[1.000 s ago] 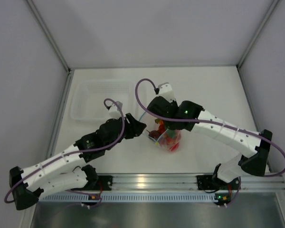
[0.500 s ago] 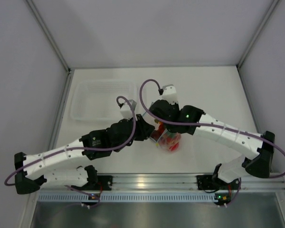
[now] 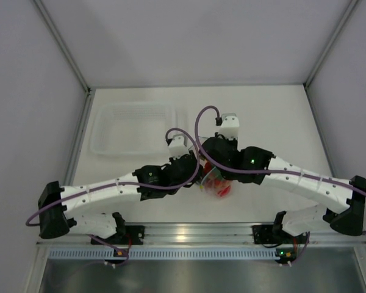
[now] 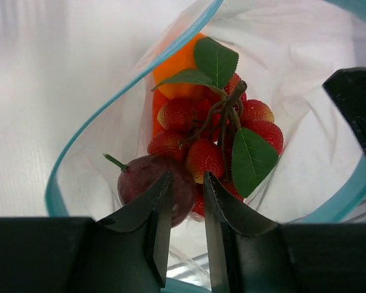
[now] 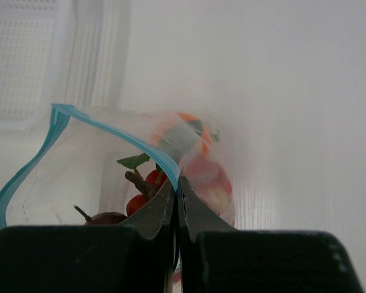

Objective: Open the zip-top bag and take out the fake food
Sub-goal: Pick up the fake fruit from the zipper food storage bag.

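Fingers of the right gripper [image 5: 177,186] are seen pressed fully together on the rim of the zip-top bag [image 5: 97,159], pinched just beside its teal zip strip [image 5: 58,116], and the mouth is held wide. The bag is found near the middle of the table [image 3: 274,116], towards the near edge, with both arms met over it. The clear tray [image 3: 110,143] is set well apart at the far left. Fingers of the left gripper [image 4: 188,195] are parted by a narrow gap at the bag's mouth, with nothing gripped between them. The fake food [image 4: 201,140] is all kept inside the bag. A berry cluster [image 4: 207,155] with green leaves is piled against an orange [image 4: 177,64], and a dark purple-red fruit [image 4: 140,180] lies just beyond the left fingertips.
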### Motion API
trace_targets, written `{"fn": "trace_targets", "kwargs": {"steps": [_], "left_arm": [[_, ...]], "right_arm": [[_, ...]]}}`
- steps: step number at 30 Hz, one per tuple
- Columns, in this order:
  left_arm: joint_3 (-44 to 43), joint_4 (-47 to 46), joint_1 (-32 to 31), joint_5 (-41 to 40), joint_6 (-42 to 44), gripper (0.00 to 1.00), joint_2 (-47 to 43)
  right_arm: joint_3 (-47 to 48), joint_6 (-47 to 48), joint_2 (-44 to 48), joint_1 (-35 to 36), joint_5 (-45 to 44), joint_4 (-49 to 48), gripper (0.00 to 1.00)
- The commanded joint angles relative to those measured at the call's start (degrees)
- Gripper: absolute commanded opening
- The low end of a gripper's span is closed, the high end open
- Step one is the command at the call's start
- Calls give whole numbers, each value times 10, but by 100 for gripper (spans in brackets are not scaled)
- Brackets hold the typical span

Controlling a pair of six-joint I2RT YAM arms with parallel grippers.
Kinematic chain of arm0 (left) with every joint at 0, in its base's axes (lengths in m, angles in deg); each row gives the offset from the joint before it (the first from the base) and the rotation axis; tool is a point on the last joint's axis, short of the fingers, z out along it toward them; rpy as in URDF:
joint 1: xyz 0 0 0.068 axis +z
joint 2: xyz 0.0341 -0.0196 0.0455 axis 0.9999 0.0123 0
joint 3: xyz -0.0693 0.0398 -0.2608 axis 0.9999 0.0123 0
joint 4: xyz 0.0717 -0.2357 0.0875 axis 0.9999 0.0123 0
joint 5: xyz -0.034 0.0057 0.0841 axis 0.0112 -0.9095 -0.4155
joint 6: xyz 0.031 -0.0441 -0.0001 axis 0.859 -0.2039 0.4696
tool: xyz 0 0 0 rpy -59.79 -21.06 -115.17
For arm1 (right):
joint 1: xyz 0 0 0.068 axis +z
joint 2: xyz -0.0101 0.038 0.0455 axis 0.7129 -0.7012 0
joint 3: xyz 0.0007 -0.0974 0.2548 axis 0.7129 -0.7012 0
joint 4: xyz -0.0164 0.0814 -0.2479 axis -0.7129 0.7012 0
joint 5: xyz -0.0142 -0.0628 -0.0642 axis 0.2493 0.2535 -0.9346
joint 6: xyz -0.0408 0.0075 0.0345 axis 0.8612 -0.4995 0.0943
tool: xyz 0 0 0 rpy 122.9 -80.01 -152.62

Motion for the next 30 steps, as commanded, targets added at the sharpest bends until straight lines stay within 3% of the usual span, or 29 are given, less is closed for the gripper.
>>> {"fn": "trace_targets", "kwargs": {"steps": [1,8,15,19,30], "left_arm": [[-6,-1,1,21,-7,32,7],[40,1,8,96,-21,34,-26],[90,11,16,120,-50,50,-61],[91,11,20,126,-60,63,-43],[80,-19,22,153,-55,77,38]], "right_arm": [[9,-32,-4,23,-63,-13,0],[20,-48,-32,33,-108,4,0],[7,-71,-34,60,-144,-26,0],[6,-78,-40,78,-146,-35,0],[-57,-90,10,87,-99,-90,0]]}}
